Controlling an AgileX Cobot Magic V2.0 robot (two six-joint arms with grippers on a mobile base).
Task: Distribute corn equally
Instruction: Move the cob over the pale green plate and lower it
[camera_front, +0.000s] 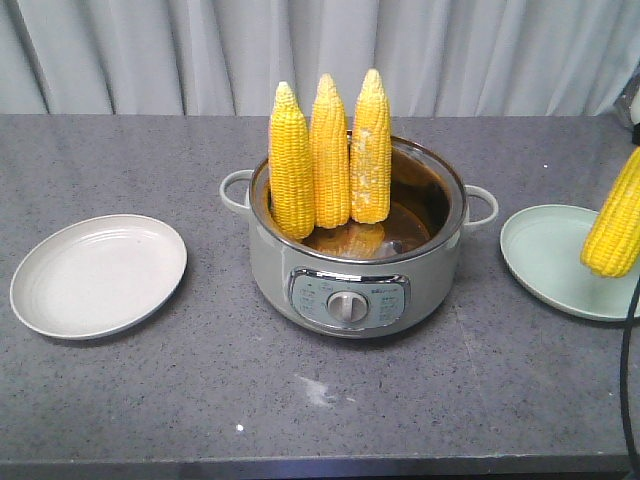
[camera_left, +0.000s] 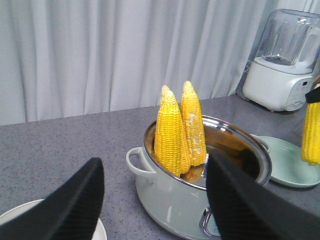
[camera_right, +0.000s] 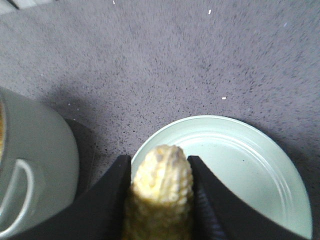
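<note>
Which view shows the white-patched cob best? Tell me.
Exterior front-facing: the white-patched cob stands unobstructed, rightmost of three in the pot. Left wrist shows it partly behind another cob; right wrist misses it.

Soft, even light fills all three views, bright but not harsh. The pot (camera_front: 357, 270) casts only a faint shadow on the grey desk (camera_front: 150, 400), and its steel rim glints. In the right wrist view the close cob (camera_right: 161, 185) is blurred.
</note>
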